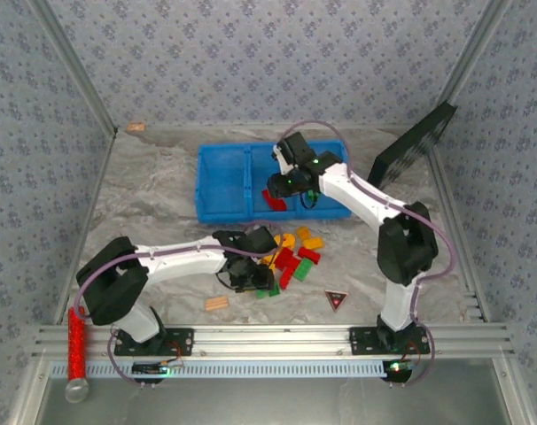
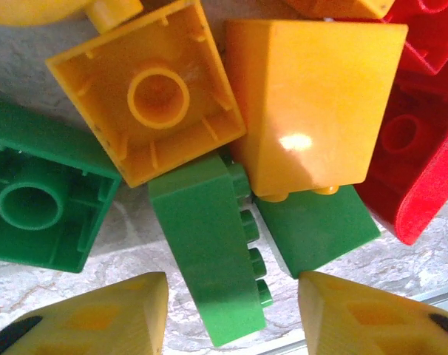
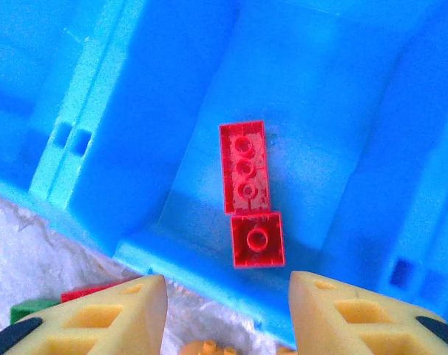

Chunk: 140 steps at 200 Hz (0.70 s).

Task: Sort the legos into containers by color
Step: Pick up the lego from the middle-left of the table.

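Worktop (image 1: 153,195) was covered by a pale crinkled sheet. The blue bin (image 1: 224,215) sat toward the rear, right of centre, with 2 dividers showing in the top view. The right arm (image 1: 366,199) reached over the bin; the right gripper (image 3: 228,314) hung above the compartment between those dividers, fingers spread apart, nothing between them. The left arm (image 1: 180,257) stretched low across the worktop to the pile of legos (image 1: 291,257), which lay in front of the bin, near but not touching it: red, green and yellow-orange bricks jumbled together. The left gripper (image 2: 231,318) hovered at the pile's left edge, fingers apart, clamped on nothing. In line with the gap lay a green brick (image 2: 205,251) on its side, studs pointing right. Around it: an orange brick (image 2: 313,103) overlapping a 2nd green brick (image 2: 316,229), a yellow hollow brick (image 2: 146,96) underside up, a green hollow brick (image 2: 39,200) at left, a red brick (image 2: 416,163) at right. Under the right gripper, on the bin floor, 2 bricks touched end to end: a long red brick (image 3: 245,166) showing 3 hollow tubes and a square red brick (image 3: 258,239) showing 1 hollow tube. A tan ridged piece (image 1: 217,304) and a dark triangle (image 1: 336,300) with a red mark flanked the pile, nearer the arm bases.
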Each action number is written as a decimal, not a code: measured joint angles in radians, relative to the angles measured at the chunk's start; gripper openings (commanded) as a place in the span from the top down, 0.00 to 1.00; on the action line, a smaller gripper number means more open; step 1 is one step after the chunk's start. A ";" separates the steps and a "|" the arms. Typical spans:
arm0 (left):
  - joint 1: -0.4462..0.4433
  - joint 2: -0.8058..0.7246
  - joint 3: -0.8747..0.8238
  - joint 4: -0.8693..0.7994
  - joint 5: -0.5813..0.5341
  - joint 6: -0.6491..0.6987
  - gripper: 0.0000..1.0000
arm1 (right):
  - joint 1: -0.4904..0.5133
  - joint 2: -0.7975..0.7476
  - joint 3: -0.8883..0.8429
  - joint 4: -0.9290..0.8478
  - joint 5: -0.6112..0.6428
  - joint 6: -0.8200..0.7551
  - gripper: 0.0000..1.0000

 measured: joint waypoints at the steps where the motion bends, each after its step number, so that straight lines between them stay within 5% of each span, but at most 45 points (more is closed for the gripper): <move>1: 0.000 0.000 0.000 0.000 0.000 0.000 0.55 | 0.000 -0.003 -0.002 0.000 0.000 0.000 0.52; 90: 0.035 -0.002 -0.025 0.056 0.082 -0.024 0.73 | 0.000 -0.341 -0.328 -0.034 0.046 0.052 0.51; 140: 0.037 -0.024 -0.034 0.035 0.046 -0.026 0.75 | -0.014 -0.467 -0.465 -0.068 0.056 0.095 0.50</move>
